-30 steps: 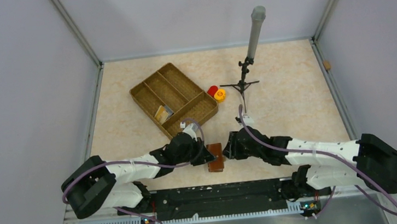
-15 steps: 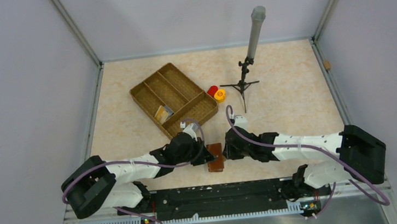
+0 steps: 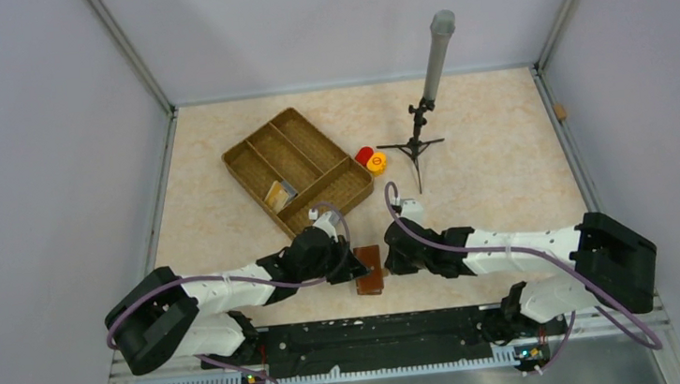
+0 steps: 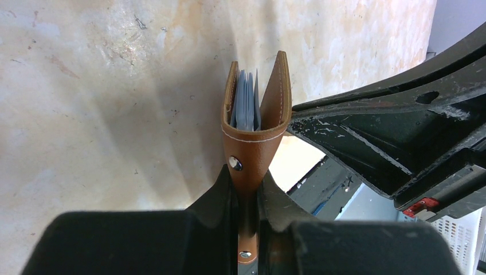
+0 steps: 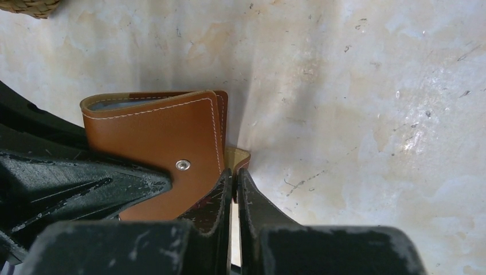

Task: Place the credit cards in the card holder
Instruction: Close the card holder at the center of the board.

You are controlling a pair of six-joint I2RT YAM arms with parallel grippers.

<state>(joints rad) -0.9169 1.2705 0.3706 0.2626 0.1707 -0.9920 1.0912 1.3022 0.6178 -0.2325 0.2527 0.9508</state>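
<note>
The brown card holder (image 3: 369, 270) stands on edge near the table's front, between my two grippers. My left gripper (image 4: 247, 177) is shut on its folded body, and in the left wrist view pale blue-grey cards (image 4: 246, 103) stick up between its two leather walls (image 4: 255, 146). From the other side, my right gripper (image 5: 234, 175) is shut on a thin tan stitched flap (image 5: 239, 156) at the card holder's (image 5: 160, 134) corner. Two more credit cards (image 3: 278, 194), one yellowish and one pale, lie in the wicker tray. From above, the left gripper (image 3: 353, 268) and right gripper (image 3: 386, 261) flank the holder.
A divided wicker tray (image 3: 248, 158) sits at the back left. A red cap (image 3: 364, 155) and an orange cap (image 3: 377, 162) lie beside it. A small tripod with a grey tube (image 3: 418, 142) stands behind the right arm. Walls enclose the table.
My right gripper has closed from partly open onto the holder's flap, and the right arm has shifted left toward the holder. The left gripper and the holder have stayed put.
</note>
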